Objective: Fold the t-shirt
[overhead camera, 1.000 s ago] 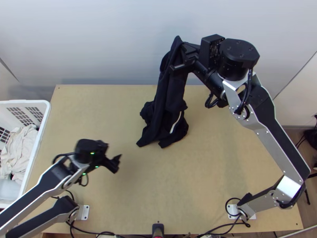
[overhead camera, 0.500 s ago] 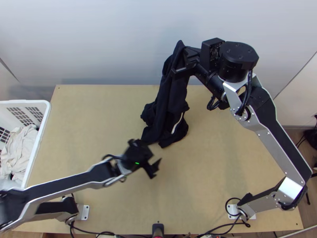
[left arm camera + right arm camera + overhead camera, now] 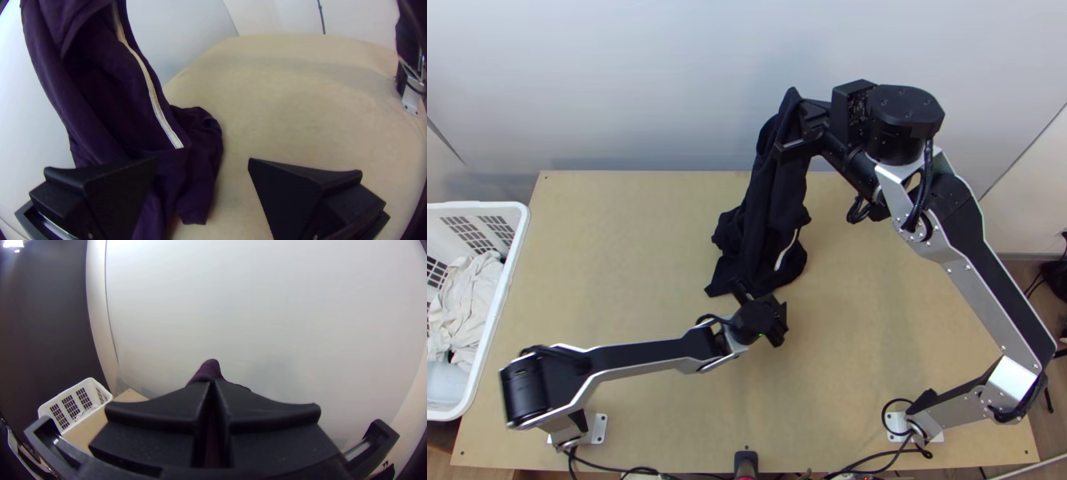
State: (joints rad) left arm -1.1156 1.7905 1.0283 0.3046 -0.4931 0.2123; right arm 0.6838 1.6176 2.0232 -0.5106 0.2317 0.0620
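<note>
Top centre, the right gripper [image 3: 214, 384] pinches the dark shirt [image 3: 773, 196] high, likely letting it hang straight; below, the left gripper [image 3: 203, 161] gapes wide!

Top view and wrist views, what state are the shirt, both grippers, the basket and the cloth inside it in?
T-shirt: unfolded, hanging bunched from its held upper end, lower end heaped on the table.
Right gripper: shut on the shirt, raised.
Left gripper: open, near the shirt's lower end.
Basket: upright, cloth inside.
Pale cloth: crumpled.
</note>
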